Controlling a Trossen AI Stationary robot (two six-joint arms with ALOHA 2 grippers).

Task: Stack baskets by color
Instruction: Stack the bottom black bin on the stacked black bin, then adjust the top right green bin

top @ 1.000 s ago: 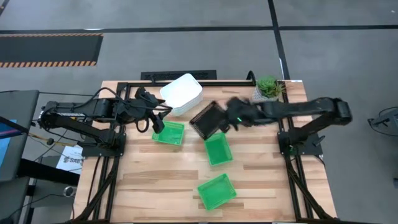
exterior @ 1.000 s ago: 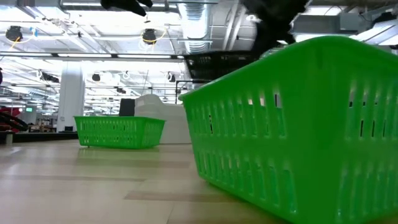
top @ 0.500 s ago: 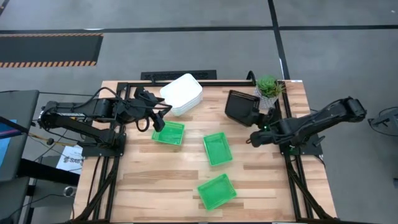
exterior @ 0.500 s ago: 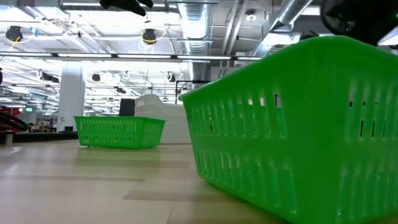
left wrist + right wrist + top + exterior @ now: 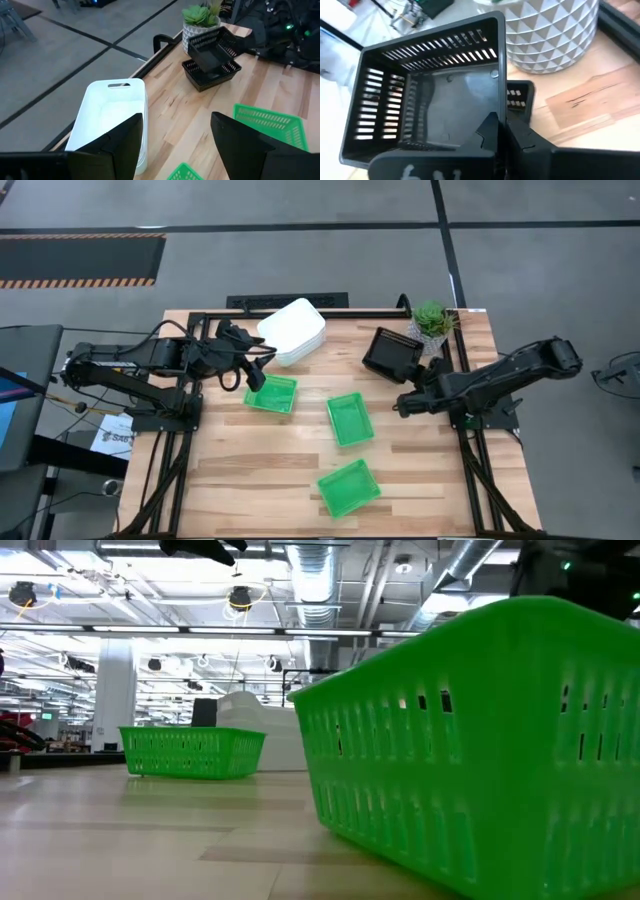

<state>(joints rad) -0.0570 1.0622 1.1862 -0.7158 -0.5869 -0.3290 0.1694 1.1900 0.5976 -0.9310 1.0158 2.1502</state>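
Two black baskets sit at the far right by the plant: one (image 5: 215,47) is tilted over the other (image 5: 210,77). My right gripper (image 5: 501,125) is shut on the tilted one's wall and reaches in from the right (image 5: 405,395). A white stack of baskets (image 5: 293,330) stands at the far middle. Three green baskets lie apart on the wood: one left of centre (image 5: 272,393), one at centre (image 5: 350,418), one near the front (image 5: 348,487). My left gripper (image 5: 255,368) hangs open above the left green basket, nothing between its fingers (image 5: 175,145). My right gripper pinches one side wall (image 5: 501,102) of the upper black basket at its rim, one finger inside (image 5: 487,131) and one outside (image 5: 521,142). The fingers slant down from the table's near right. The basket is tipped, its lower part in the black basket beneath (image 5: 517,97).
A potted plant (image 5: 432,320) in a white patterned pot (image 5: 550,30) stands right behind the black baskets at the far right corner. A black frame rail (image 5: 300,313) runs along the far edge. Bare wood lies at the near left.
My right gripper has carried the black basket from the table's middle toward the far right and down onto the other black basket by the plant, rolling its wrist on the way. The basket now rests tipped there. The arm has drawn back toward the right edge.
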